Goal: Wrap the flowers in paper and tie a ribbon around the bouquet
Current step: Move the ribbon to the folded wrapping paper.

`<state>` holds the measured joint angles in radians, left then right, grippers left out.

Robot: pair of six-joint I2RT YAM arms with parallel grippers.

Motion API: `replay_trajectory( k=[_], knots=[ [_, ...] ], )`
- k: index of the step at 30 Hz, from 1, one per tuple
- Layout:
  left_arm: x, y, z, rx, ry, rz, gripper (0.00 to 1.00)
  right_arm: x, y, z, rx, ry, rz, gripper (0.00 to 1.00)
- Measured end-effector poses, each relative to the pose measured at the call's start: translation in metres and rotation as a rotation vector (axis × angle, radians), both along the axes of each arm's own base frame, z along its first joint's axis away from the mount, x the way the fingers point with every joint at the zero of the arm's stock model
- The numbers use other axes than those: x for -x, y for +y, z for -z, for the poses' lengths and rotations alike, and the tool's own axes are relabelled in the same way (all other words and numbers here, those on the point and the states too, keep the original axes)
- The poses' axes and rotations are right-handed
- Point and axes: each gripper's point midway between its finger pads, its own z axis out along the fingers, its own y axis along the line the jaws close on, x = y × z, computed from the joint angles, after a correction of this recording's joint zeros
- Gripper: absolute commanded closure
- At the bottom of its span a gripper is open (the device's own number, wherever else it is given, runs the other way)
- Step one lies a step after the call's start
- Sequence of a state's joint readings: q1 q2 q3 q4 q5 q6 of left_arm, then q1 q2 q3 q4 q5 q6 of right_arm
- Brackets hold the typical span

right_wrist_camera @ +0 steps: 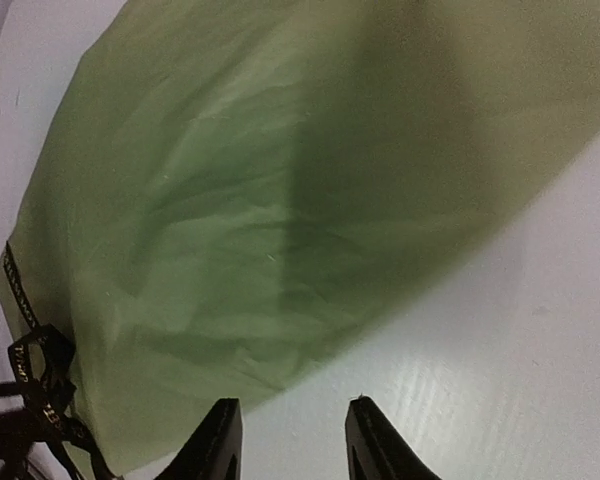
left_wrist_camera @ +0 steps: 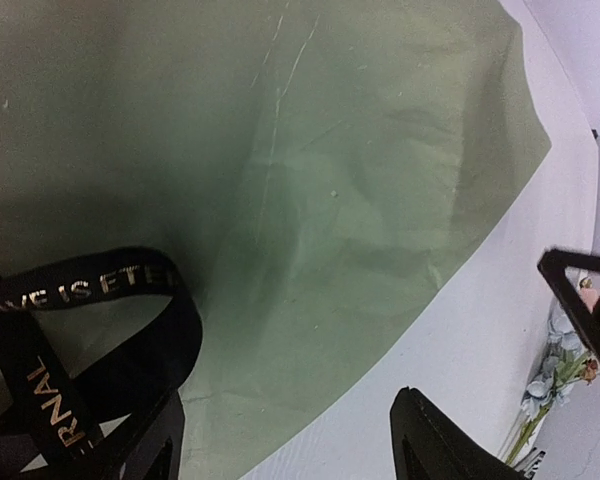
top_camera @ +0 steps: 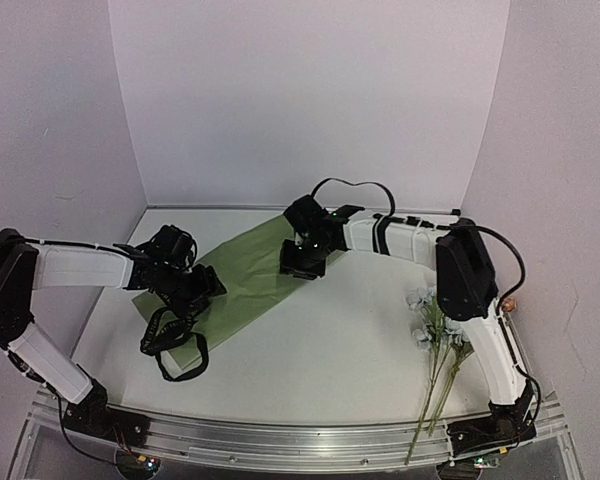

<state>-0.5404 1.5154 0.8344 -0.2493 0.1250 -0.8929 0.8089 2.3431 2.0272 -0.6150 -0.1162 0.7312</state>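
The olive-green paper [top_camera: 245, 275] lies flat and slanted across the table's left half. The black ribbon [top_camera: 165, 345] with light lettering is looped over the paper's near-left corner. My left gripper [top_camera: 195, 290] hovers low over the paper's left part. In the left wrist view it [left_wrist_camera: 290, 400] is open and straddles the paper's [left_wrist_camera: 330, 180] edge, with the ribbon [left_wrist_camera: 110, 285] beside its left finger. My right gripper [top_camera: 302, 268] is at the paper's far-right edge. In the right wrist view it [right_wrist_camera: 292, 402] is open over bare table, just short of the paper [right_wrist_camera: 260, 180]. The flowers [top_camera: 435, 320] lie apart at the right.
White walls close in the table at the back and on both sides. An aluminium rail [top_camera: 280, 435] runs along the near edge. A stretch of bare white tabletop [top_camera: 350, 330] separates the paper from the flowers. The flowers' stems reach the rail.
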Motion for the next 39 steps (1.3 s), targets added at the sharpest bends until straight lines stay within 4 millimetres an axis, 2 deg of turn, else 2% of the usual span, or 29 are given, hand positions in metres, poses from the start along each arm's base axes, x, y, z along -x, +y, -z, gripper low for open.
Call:
replay_trajectory(
  k=[4, 7, 9, 16, 21, 27, 33, 36, 39],
  knots=[
    [0.009, 0.001, 0.01, 0.006, 0.023, 0.004, 0.3, -0.019, 0.039, 0.026, -0.102, 0.007, 0.019, 0.71],
    [0.011, 0.002, 0.014, 0.014, 0.027, -0.011, 0.3, -0.027, 0.052, 0.044, -0.14, 0.023, 0.051, 0.71],
    [0.014, 0.004, 0.019, 0.017, 0.036, -0.021, 0.31, -0.028, 0.052, 0.053, -0.143, 0.037, 0.073, 0.71],
    [0.026, 0.015, 0.038, 0.0, 0.08, -0.068, 0.35, -0.033, 0.052, 0.058, -0.169, 0.031, 0.127, 0.73],
    [0.027, 0.031, 0.046, -0.054, 0.093, -0.148, 0.37, -0.031, 0.04, 0.059, -0.163, 0.019, 0.153, 0.75],
    [0.035, 0.075, 0.051, -0.198, 0.124, -0.312, 0.38, -0.027, 0.013, 0.06, -0.133, 0.043, 0.19, 0.77],
    [0.041, 0.147, 0.036, -0.299, 0.115, -0.543, 0.39, -0.035, -0.024, 0.062, -0.104, 0.074, 0.238, 0.78],
    [0.051, 0.185, 0.034, -0.338, 0.124, -0.654, 0.4, -0.039, -0.046, 0.062, -0.086, 0.094, 0.252, 0.78],
    [0.059, 0.21, 0.029, -0.372, 0.125, -0.718, 0.41, -0.041, -0.066, 0.063, -0.071, 0.109, 0.26, 0.78]
  ],
)
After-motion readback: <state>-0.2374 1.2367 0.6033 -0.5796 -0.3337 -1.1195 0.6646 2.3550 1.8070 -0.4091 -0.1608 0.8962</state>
